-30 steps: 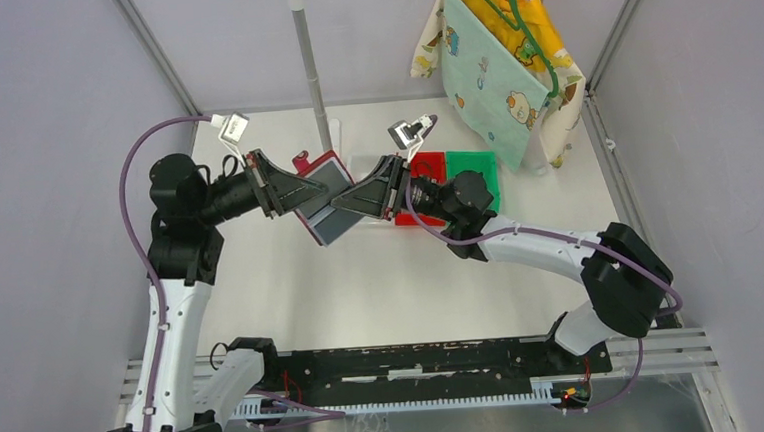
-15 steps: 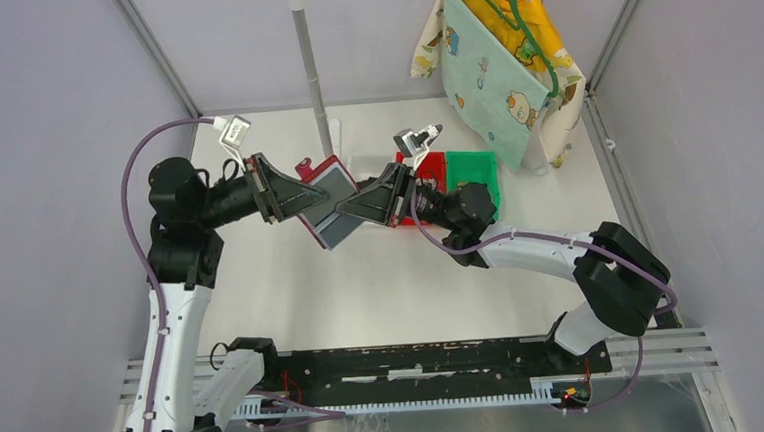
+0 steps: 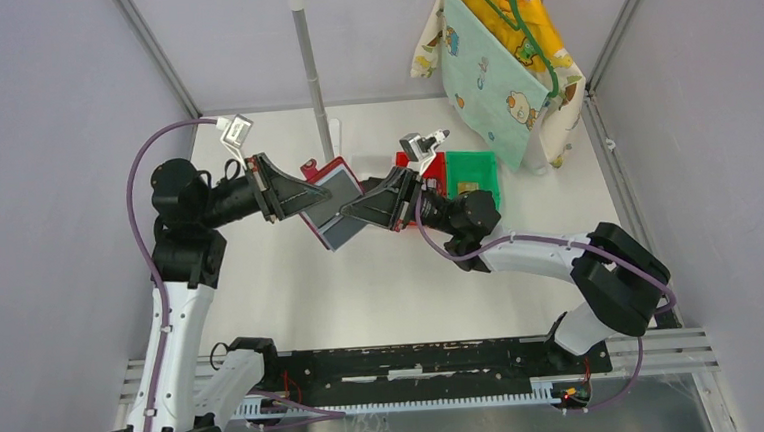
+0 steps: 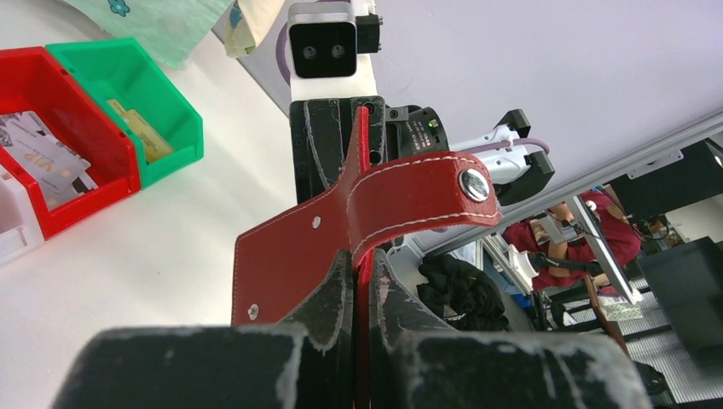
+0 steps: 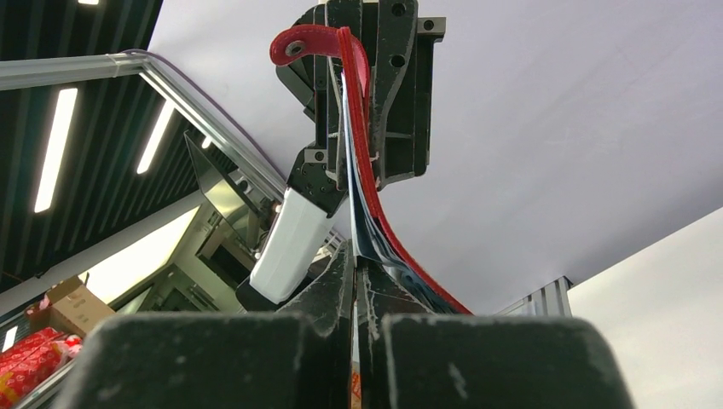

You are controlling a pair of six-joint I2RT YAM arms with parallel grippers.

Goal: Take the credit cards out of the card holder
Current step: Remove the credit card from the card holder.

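Note:
The dark red card holder point(image 3: 340, 168) hangs open above the table between both arms, grey sleeves point(image 3: 336, 211) facing up. My left gripper point(image 3: 315, 193) is shut on its red cover beside the snap tab point(image 4: 426, 192); in the left wrist view the cover point(image 4: 290, 256) sits pinched between the jaws point(image 4: 360, 264). My right gripper point(image 3: 350, 211) is shut at the holder's opposite edge. In the right wrist view a thin pale, orange-tinged credit card point(image 5: 354, 383) shows between its jaws point(image 5: 354, 264), below the red cover point(image 5: 368, 162). Another credit card point(image 4: 141, 132) lies in the green bin point(image 3: 473, 175).
A red bin point(image 3: 433, 168) holding cards point(image 4: 51, 162) stands beside the green bin, behind the right gripper. A white bin point(image 4: 13, 234) adjoins it. A metal pole point(image 3: 311, 70) rises at the back; a hanging cloth bag point(image 3: 504, 58) is at the back right.
The right gripper has closed on the holder's edge and shifted slightly down and right. The left gripper loosened briefly, then shut again on the cover.

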